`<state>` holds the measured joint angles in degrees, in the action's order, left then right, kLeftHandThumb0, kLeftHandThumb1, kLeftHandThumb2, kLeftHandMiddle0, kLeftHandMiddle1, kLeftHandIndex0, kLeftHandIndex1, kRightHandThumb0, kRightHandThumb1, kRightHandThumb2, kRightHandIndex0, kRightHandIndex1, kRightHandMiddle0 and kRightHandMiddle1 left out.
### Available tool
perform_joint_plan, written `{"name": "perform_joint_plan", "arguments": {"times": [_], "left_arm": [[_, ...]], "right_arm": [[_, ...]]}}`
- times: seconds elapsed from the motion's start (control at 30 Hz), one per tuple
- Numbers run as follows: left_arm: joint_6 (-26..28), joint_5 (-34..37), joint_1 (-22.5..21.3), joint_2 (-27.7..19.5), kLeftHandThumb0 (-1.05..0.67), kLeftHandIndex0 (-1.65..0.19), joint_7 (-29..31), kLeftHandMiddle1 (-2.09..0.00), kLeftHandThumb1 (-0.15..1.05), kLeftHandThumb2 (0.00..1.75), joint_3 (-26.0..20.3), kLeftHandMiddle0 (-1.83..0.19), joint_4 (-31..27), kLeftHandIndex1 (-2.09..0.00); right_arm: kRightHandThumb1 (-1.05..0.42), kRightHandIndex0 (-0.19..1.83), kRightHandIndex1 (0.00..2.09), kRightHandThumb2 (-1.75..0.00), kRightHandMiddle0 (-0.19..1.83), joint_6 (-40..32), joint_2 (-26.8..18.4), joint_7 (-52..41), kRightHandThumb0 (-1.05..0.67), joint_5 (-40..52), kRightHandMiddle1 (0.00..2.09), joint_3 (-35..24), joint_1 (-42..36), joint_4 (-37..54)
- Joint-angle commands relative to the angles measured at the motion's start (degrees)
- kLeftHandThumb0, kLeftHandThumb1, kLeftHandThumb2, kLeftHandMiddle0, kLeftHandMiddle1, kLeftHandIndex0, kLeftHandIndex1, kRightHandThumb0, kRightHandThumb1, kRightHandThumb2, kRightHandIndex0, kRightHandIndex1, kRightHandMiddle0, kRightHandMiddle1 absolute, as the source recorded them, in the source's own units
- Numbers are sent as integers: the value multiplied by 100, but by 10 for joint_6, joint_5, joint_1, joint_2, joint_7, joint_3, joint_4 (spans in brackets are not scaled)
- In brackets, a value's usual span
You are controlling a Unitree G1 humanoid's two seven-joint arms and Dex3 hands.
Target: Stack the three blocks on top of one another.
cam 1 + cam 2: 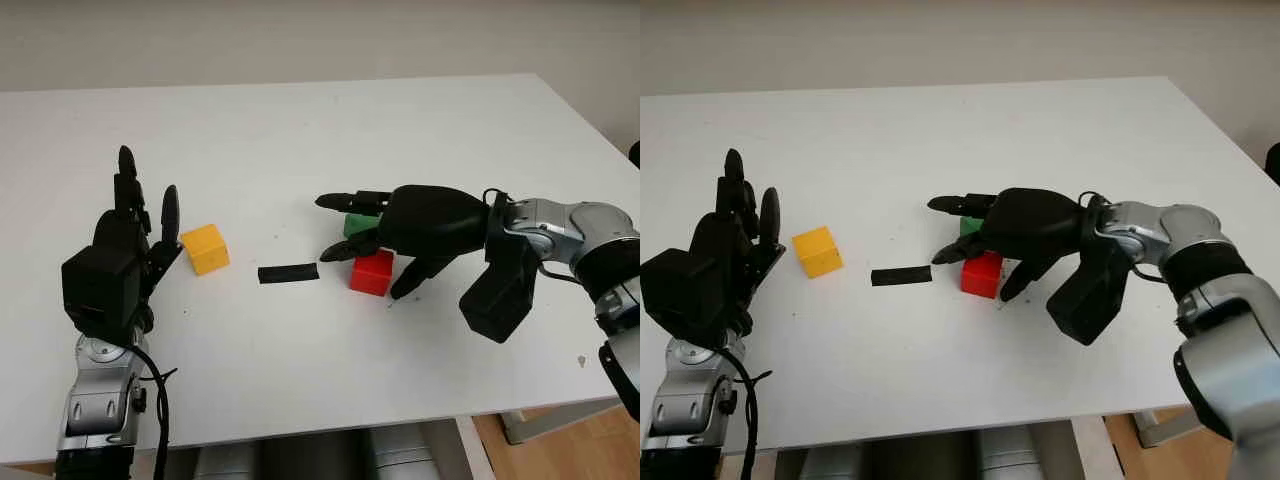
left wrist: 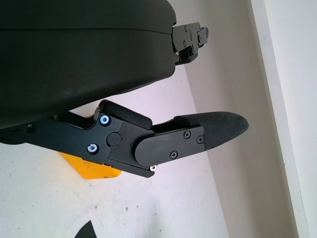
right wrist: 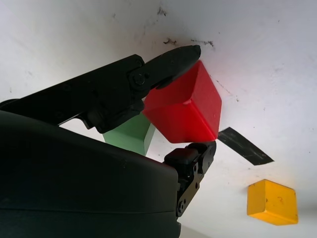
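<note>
Look at the fingers (image 3: 173, 59) of your right hand (image 1: 400, 235) first: one black fingertip sits near one side of the red block (image 1: 372, 272) and another fingertip is near the side across from it, so they are spread around the red block and do not pinch it yet. The red block looks like it is on the tabletop (image 1: 300, 130), so I think the lift has not started. Just behind it, touching or nearly touching, is the green block (image 1: 358, 224), partly hidden under the hand. A short black strip of tape (image 1: 288, 272) lies flat just beside the red block, on the side toward your left hand. Past the tape, well apart from the red block, sits the yellow block (image 1: 205, 248). Your left hand (image 1: 125, 250) is open, holds nothing, and stands upright near the yellow block. No block is on top of another one, so all the stacking is left to do. The blocks are cubes, so none has a long side. The red block sits flat and is turned a little, with one corner aimed toward your edge of the tabletop. The yellow block is turned a little too.
</note>
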<state>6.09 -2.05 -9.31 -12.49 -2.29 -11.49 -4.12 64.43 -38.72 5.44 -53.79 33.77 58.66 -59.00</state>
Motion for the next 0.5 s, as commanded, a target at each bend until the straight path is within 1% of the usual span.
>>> {"name": "perform_joint_plan", "arguments": {"times": [0.0,0.17,0.27,0.3,0.4,0.47], "left_arm": [[2,-2,-1,0,-70,17,-2,-6,105,63,1,18,-13,-6],[3,-4,-2,-2,-71,17,0,-5,105,63,3,18,-12,-5],[2,-4,-2,-3,-70,17,0,-5,105,63,2,18,-12,-6],[3,-5,-2,-4,-70,17,1,-5,105,64,3,18,-13,-6],[4,-4,-2,-2,-70,17,1,-5,105,64,3,18,-13,-5],[2,-2,-1,-1,-70,17,1,-5,105,64,2,18,-12,-5]], "right_arm": [[-90,-3,6,-6,56,-4,2,9,-51,-6,13,6,16,-6],[-89,-3,6,-6,60,-9,2,28,-51,-20,17,18,21,-10],[-90,2,7,-6,68,-14,-1,53,-49,-30,26,23,22,-11],[-91,4,6,-5,64,-16,-1,60,-48,-33,43,25,24,-12],[-93,8,6,-5,42,-22,-3,84,-46,-43,99,30,32,-16],[-94,9,6,-6,38,-27,-3,97,-46,-49,109,32,37,-20]]}}
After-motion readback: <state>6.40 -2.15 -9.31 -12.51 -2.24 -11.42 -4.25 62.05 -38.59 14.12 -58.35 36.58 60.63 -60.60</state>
